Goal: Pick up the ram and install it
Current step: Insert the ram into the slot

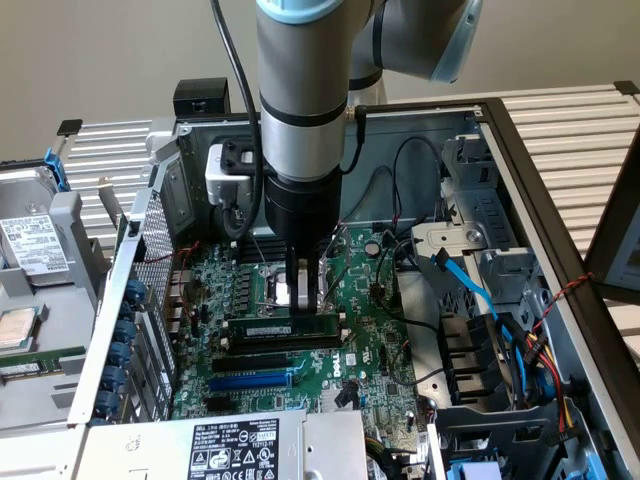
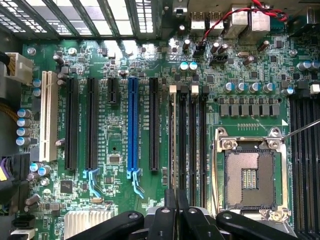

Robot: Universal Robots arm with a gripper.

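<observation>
I am looking down into the open computer case (image 1: pixel 520 200) with the arm standing straight over the motherboard (image 1: pixel 385 340). The jaws of the gripper (image 1: pixel 303 298) are standing closed and empty over what I am reading as the top edge of the ram (image 1: pixel 270 328), right of the middle of its length. The ram is sitting upright on its long edge directly under the jaws. Its long axis is running from the exterior view's left to right, parallel to the black slots (image 1: pixel 275 358) and the blue slot (image 1: pixel 250 380) lying just nearer the camera. I am judging it to be standing in its own slot, beside the processor socket (image 2: pixel 250 175); I cannot tell whether it is seated.
</observation>
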